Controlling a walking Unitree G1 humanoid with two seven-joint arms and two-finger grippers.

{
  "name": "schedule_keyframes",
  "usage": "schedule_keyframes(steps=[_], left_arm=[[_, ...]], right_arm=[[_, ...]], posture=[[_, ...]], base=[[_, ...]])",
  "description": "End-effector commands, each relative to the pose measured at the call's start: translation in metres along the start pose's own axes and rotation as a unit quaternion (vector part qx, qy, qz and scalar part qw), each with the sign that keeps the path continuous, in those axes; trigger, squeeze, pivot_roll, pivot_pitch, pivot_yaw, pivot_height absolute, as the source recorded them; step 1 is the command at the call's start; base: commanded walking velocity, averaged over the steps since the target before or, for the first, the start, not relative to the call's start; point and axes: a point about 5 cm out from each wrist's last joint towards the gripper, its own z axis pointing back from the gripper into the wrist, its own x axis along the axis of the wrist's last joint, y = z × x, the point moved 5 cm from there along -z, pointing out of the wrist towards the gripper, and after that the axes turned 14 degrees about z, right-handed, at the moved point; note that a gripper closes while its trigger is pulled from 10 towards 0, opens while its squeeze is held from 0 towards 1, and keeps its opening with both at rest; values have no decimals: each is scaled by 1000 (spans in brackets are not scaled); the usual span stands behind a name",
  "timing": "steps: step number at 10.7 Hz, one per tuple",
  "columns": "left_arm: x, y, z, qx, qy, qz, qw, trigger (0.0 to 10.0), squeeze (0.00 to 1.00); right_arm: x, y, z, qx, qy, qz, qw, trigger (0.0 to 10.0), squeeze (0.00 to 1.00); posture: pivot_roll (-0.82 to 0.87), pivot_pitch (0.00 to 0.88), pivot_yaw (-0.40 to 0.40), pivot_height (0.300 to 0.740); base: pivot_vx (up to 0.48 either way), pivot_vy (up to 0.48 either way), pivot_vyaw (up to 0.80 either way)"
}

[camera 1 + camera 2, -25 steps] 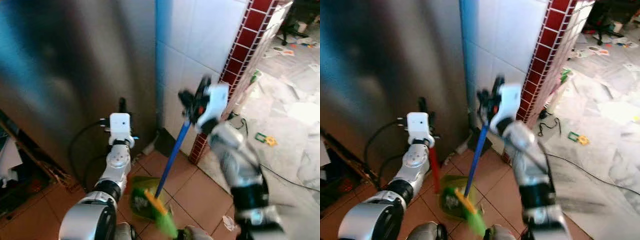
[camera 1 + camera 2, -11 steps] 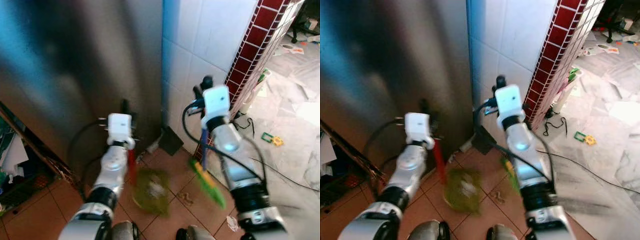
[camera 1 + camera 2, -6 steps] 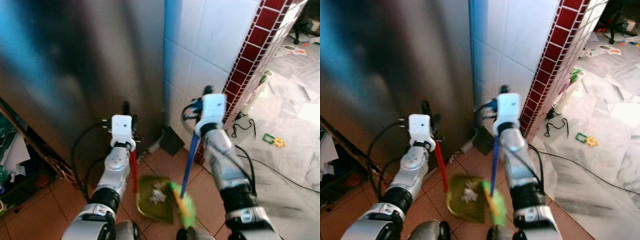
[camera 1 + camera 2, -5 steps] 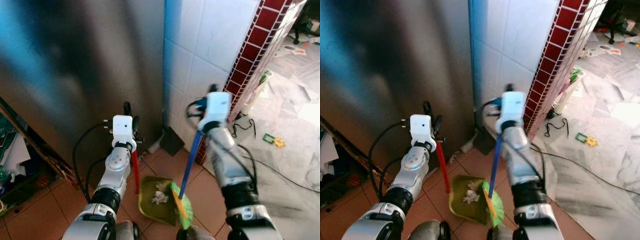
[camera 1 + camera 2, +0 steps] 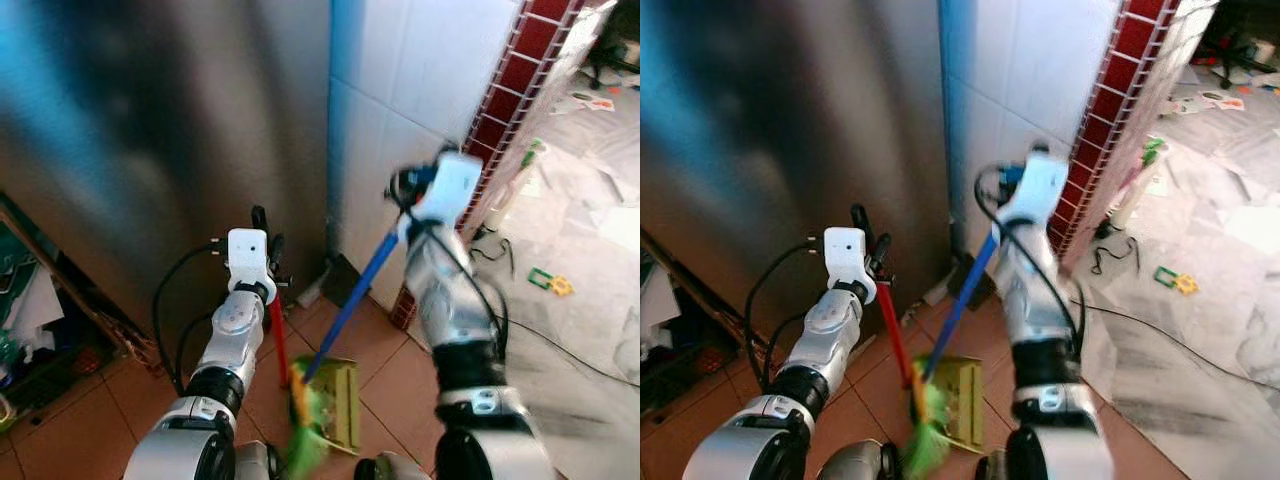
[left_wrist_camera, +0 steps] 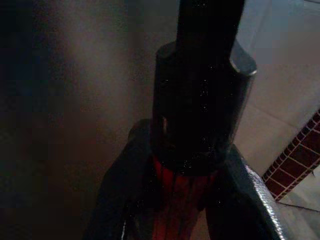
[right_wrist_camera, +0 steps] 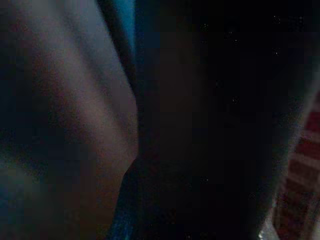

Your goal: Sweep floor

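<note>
**Sweep into dustpan: keep pan planted**

Right gripper [image 5: 405, 185], upper centre, looks closed on the blue broom handle [image 5: 350, 305]; blur hides the fingers. Left gripper [image 5: 262, 222] clamps the red dustpan handle [image 5: 275, 335]. Green bristles [image 5: 305, 440] meet dustpan [image 5: 338, 405], bottom centre. Short strokes, pan edge flat on tiles.
</note>
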Motion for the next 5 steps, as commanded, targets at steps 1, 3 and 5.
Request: schedule_keyframes(steps=[1, 3, 5], left_arm=[[-4, -17, -3, -23, 12, 30, 999, 10000, 0], [-9, -22, -3, -35, 29, 37, 998, 10000, 0], [-12, -31, -3, -54, 36, 22, 998, 10000, 0]], right_arm=[[42, 11, -1, 30, -83, 26, 996, 10000, 0], [70, 8, 2, 57, -149, 106, 981, 10000, 0], [80, -8, 3, 44, -174, 153, 972, 10000, 0]], posture=[[-70, 21, 25, 740], [-73, 20, 24, 740], [-79, 19, 27, 740]], base=[[0, 0, 0], [0, 0, 0], [0, 0, 0]])
